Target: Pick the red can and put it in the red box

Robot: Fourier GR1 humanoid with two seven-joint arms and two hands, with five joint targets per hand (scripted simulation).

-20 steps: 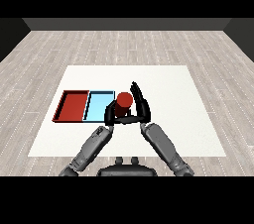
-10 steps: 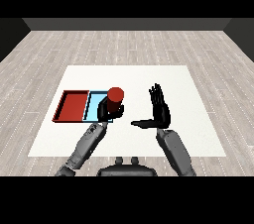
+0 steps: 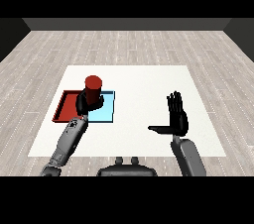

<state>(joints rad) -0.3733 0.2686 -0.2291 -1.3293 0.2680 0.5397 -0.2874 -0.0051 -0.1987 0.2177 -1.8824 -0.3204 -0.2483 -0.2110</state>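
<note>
The red can (image 3: 93, 87) stands upright in my left hand (image 3: 85, 103), whose fingers curl round its lower part. It is held above the seam between the red tray (image 3: 63, 108) and the light blue tray (image 3: 107, 112). My right hand (image 3: 177, 119) is off to the right over the white table, open, fingers straight up and thumb pointing left, holding nothing.
The two trays lie side by side at the left of the white table (image 3: 144, 84), red tray on the outside. Grey wooden floor surrounds the table.
My left hand has carried the can leftward from over the blue tray toward the red tray. My right hand has drawn away to the right and nearer to me.
</note>
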